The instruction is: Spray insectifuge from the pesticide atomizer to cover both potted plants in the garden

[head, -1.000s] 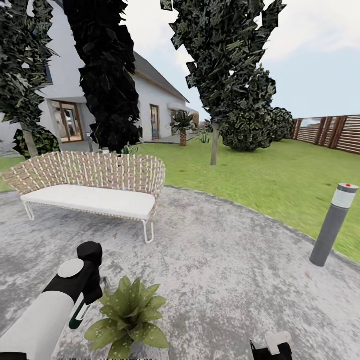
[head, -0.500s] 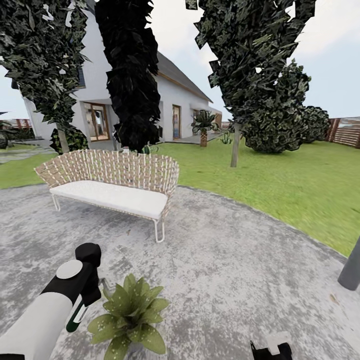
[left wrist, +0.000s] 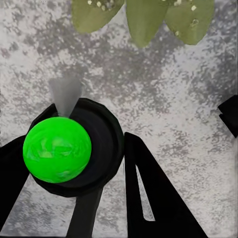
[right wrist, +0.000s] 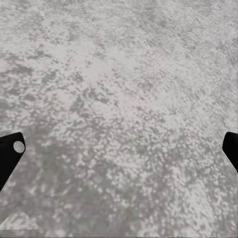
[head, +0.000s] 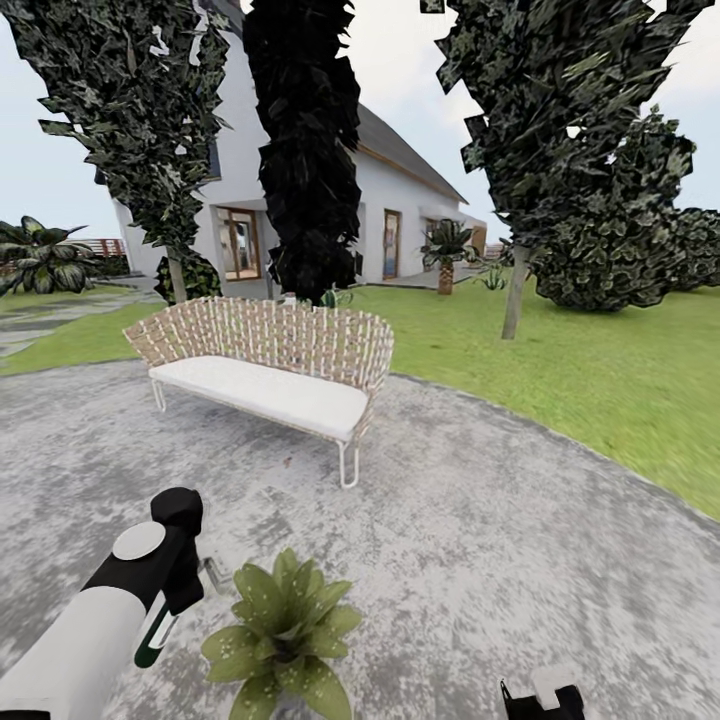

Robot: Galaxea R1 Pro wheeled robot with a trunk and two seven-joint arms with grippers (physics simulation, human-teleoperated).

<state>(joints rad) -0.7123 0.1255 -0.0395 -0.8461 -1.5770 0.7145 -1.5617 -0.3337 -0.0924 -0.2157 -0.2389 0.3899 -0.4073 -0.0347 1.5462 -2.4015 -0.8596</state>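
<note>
The left gripper (left wrist: 99, 198) is clamped on the pesticide atomizer (left wrist: 64, 148): in the left wrist view its dark fingers (left wrist: 148, 198) sit on either side of the bottle, seen end-on with a bright green round face and a small grey nozzle at its rim pointing toward the leaves. In the head view the bottle (head: 155, 632) hangs below the left wrist, its long axis running steeply downward, whitish top up and dark body down. The potted plant (head: 285, 625) stands on the rough grey paving (head: 480, 520) near its close edge, just beside the bottle on the inner side, apart and not touching; its pot is hidden. The spray, I judge, needs the nozzle aimed across that small gap at the rosette, and the left arm is plainly the nearer. The right gripper (right wrist: 119, 144) hangs over bare paving with its fingertips wide apart and holds nothing. A woven bench (head: 270, 365) stands further back by the lawn (head: 600, 380).
</note>
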